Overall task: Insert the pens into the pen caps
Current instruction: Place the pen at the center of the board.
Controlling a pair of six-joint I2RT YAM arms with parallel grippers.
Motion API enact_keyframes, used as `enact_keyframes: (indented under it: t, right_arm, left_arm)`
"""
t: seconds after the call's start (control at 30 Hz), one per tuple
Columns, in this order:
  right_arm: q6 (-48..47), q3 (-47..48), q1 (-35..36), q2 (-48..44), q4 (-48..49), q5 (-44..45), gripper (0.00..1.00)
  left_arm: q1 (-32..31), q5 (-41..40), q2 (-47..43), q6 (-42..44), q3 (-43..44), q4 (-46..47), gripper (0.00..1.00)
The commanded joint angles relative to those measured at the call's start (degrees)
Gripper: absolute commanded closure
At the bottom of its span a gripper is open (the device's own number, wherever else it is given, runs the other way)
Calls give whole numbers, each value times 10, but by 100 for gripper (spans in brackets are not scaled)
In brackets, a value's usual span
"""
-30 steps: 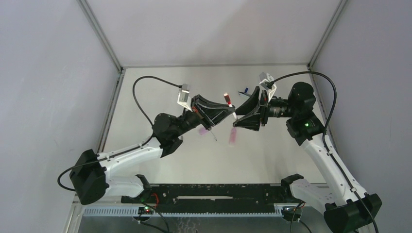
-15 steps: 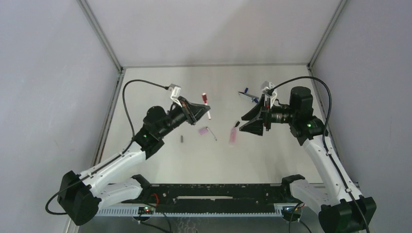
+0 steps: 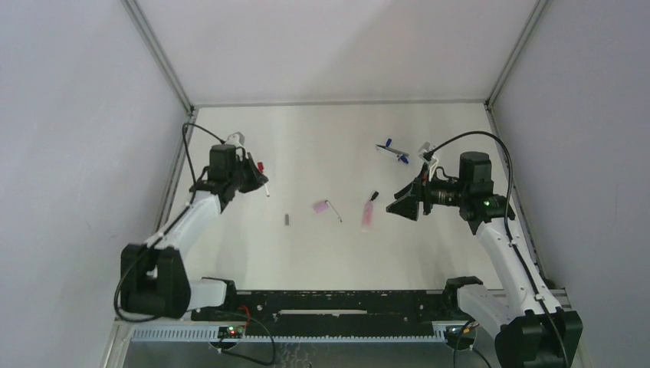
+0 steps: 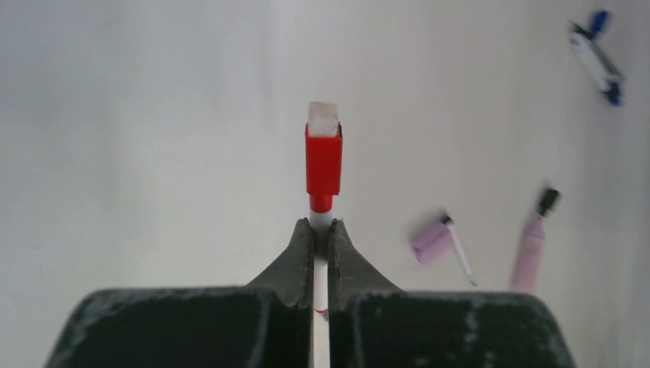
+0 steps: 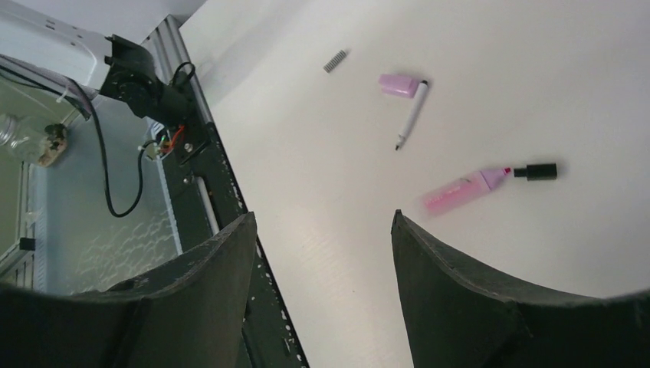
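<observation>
L pincer (image 4: pixel 321 230) is pinching the red pen (image 4: pixel 320 205), red cap (image 4: pixel 323 161) on, over the counter's (image 3: pixel 306 146) left side. Mid-counter a pink cap (image 3: pixel 320 207) is lying against a thin pen (image 3: pixel 335 211), pink marker (image 3: pixel 368 215) nearby. R pincer (image 3: pixel 400 205) is hovering spread, empty.

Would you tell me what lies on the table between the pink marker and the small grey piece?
The pink cap and a thin white pen beside it lie there, shown most clearly in the right wrist view.
</observation>
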Motion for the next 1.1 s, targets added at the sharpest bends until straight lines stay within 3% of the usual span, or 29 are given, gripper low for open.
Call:
enact_keyframes:
  t: [0.0, 0.23, 0.5, 0.87, 1.07]
  right_arm:
    - [-24, -16, -12, -17, 1, 25, 28]
    - [-31, -32, -28, -23, 3, 38, 27]
    - [-25, -33, -44, -17, 12, 39, 27]
    - [1, -32, -91, -5, 36, 26, 27]
    - [21, -30, -102, 9, 61, 17, 27]
  left_arm:
    - [57, 14, 85, 61, 103, -76, 100]
    - [119, -22, 286, 121, 273, -221, 98]
    - [142, -121, 425, 186, 430, -325, 95]
    - [183, -141, 538, 230, 561, -386, 86]
    - [195, -131, 543, 224, 572, -383, 68]
